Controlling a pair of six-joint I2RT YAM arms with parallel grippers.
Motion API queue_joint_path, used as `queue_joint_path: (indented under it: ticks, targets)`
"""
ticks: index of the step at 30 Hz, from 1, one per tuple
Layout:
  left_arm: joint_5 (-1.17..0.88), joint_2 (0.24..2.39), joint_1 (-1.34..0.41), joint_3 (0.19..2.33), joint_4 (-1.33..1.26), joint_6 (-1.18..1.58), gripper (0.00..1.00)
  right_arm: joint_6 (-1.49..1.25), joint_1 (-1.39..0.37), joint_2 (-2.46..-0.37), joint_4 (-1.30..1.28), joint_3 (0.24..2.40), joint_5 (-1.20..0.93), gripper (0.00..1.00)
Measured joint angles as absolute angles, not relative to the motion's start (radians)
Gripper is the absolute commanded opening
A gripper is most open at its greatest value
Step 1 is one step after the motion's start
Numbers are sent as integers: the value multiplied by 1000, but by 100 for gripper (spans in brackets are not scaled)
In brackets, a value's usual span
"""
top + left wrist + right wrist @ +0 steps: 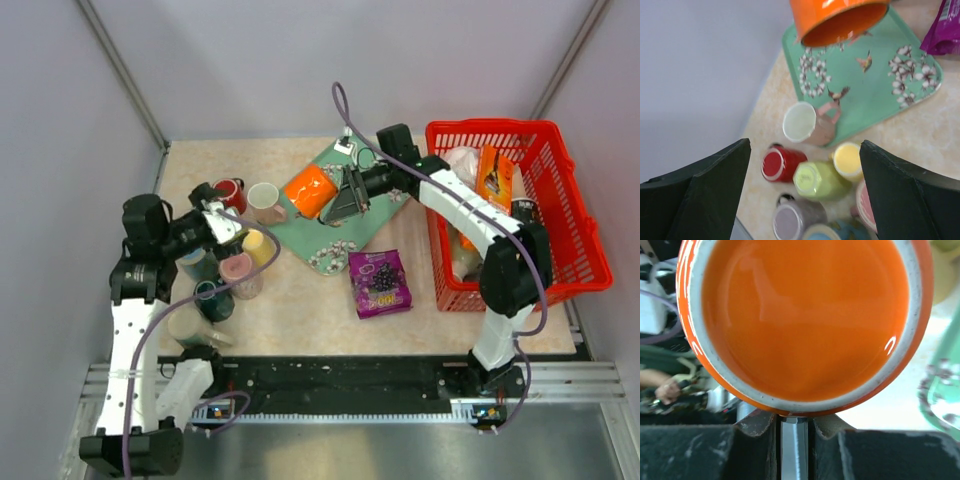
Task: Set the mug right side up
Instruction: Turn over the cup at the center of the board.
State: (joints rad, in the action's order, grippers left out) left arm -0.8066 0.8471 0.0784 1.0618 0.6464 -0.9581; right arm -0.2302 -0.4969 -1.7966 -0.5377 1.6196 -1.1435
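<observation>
Over one green floral tray (378, 224), the right gripper (335, 198) pinches one orange ceramic mug (310, 190) by the handle; the left gripper (804, 145) gapes; mug lettering unreadable.

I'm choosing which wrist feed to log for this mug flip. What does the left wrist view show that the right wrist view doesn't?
Only the left wrist view: the orange mug from outside, tilted over the green tray. It also shows the red mug and pink mug among other cups, a purple packet, and the open left gripper.
Only the right wrist view: the mug's orange underside filling the frame, and the right gripper closed on its handle.
Both: the orange mug and part of the green tray.
</observation>
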Motion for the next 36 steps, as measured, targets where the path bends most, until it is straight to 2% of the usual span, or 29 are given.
queue_joint_path:
  ticks: [3, 9, 15, 18, 23, 25, 26, 28, 31, 32, 36]
  targets:
    - [-819, 833, -15, 984, 464, -958, 93, -347, -513, -1833, -427, 1586, -1260, 0]
    - [-832, 803, -168, 809, 180, -966, 84, -780, -558, -1848, 57, 1441, -1384, 0]
    - [-711, 875, -289, 796, -45, -912, 71, -996, -580, -1853, 314, 1440, -1449, 0]
    - [-673, 900, -305, 796, -106, -886, 60, -1044, -579, -1853, 364, 1439, -1461, 0]
    - [-644, 917, -306, 799, -130, -878, 34, -1114, -580, -1854, 443, 1424, -1481, 0]
    - [-634, 921, -304, 808, -131, -880, 3, -1133, -580, -1855, 459, 1418, -1489, 10]
    - [-632, 925, -303, 815, -127, -870, 0, -1137, -580, -1855, 468, 1413, -1486, 16]
    - [-606, 934, -309, 833, -153, -850, 0, -1140, -582, -1857, 488, 1400, -1456, 34]
    - [-601, 934, -315, 845, -124, -833, 0, -1151, -586, -1857, 506, 1394, -1473, 79]
    - [-600, 933, -315, 849, -85, -831, 0, -1139, -582, -1857, 509, 1394, -1481, 99]
    - [-570, 932, -315, 885, 136, -795, 0, -1039, -536, -1856, 381, 1410, -1476, 99]
